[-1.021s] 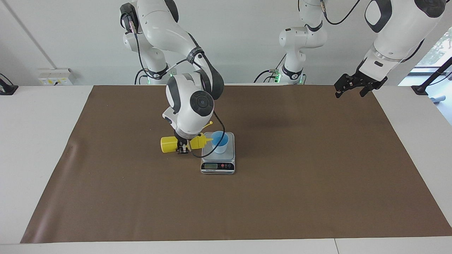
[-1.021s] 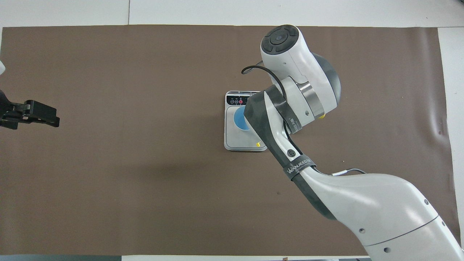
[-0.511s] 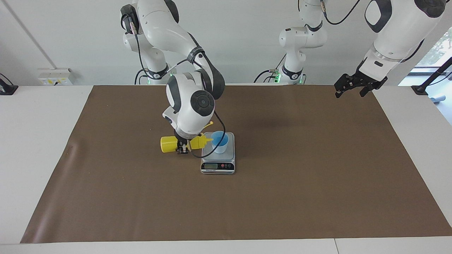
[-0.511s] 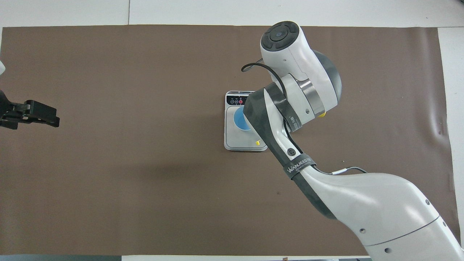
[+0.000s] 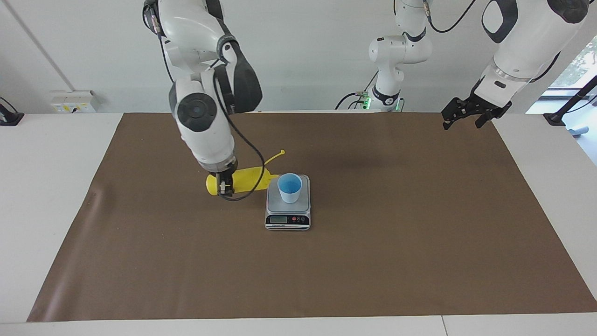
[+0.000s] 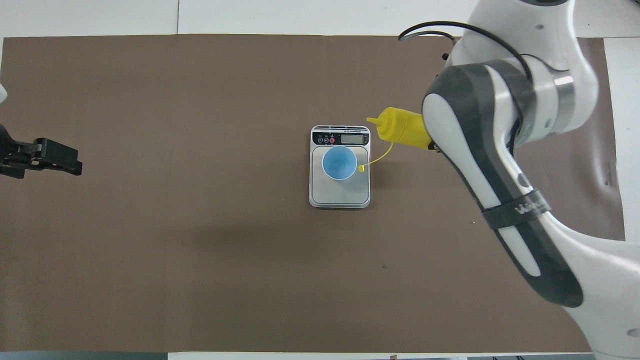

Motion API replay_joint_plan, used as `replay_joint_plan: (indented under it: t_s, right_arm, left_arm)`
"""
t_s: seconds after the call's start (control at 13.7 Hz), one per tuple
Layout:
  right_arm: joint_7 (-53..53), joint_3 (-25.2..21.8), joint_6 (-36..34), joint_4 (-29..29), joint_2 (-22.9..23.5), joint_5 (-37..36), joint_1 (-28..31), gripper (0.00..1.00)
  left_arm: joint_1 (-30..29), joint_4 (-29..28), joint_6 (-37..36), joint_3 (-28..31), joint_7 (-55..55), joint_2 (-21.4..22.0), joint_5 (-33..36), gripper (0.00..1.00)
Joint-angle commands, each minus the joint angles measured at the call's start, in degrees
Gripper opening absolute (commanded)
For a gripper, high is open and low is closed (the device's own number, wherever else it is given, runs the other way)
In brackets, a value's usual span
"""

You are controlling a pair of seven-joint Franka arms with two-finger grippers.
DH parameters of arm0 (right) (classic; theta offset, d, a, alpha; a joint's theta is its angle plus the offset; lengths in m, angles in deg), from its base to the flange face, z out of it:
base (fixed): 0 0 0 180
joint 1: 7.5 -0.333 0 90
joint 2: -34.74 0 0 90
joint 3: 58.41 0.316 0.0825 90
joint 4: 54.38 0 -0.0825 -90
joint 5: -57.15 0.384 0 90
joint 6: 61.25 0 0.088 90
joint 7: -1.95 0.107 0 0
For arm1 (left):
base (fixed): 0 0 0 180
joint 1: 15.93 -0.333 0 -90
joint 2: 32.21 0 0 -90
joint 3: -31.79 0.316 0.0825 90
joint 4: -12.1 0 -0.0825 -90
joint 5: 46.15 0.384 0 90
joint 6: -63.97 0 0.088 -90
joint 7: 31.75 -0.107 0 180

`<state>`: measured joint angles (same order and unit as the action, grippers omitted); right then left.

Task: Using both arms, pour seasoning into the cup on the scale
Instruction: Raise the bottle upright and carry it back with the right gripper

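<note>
Right tool [image 5: 225, 187]: clamped on the seasoning [image 5: 242, 179], bottle tilted near level, nozzle beside the scale.
Cup [image 5: 289, 187]: upright on the scale [image 5: 288, 208], mid-table [image 5: 419, 233].
Left tool [image 5: 471, 112]: waiting over the table's edge; fingers apart.

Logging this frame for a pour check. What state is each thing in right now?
seasoning bottle: on its side, cap off and dangling on its tether, nozzle beside the cup's rim, not over it
cup: upright on the scale
scale: flat on the table, bearing the cup
right end effector: shut on the seasoning bottle
left end effector: waiting above the left arm's end of the table
</note>
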<state>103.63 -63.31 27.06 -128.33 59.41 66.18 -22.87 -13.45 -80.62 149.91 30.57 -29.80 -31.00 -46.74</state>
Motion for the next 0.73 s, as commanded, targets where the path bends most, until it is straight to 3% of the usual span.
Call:
replay_joint_plan:
  t_s: [0.0, 0.22, 0.36, 0.51, 0.58, 0.66]
  right_arm:
    - [-11.01, 0.77, 0.98, -10.03, -8.04, 13.93, 11.62, 0.00]
    - [-20.09, 0.77, 3.25, -16.11, -10.78, 26.00, 21.66, 0.00]
    - [-25.10, 0.68, 8.08, -25.83, -14.72, 36.80, 27.38, 0.00]
    - [-37.70, 0.68, 12.74, -40.84, -20.16, 45.94, 34.05, 0.00]
    - [-45.87, 0.68, 13.55, -46.40, -20.97, 49.91, 36.87, 0.00]
    - [-50.74, 0.68, 12.86, -47.06, -19.15, 52.03, 38.64, 0.00]
  left_arm:
    - [-0.55, -1.24, -0.34, -0.01, -0.63, 1.17, -0.65, 1.00]
    - [-0.55, -1.24, -0.34, -0.01, -0.63, 1.17, -0.73, 1.00]
    - [-0.55, -1.24, -0.34, -0.01, -0.63, 1.17, -0.65, 1.00]
    - [-0.55, -1.24, -0.34, -0.01, -0.63, 1.17, -0.73, 1.00]
    - [-0.55, -1.24, -0.34, -0.01, -0.63, 1.17, -0.74, 1.00]
    - [-0.55, -1.24, -0.34, -0.01, -0.63, 1.17, -0.74, 1.00]
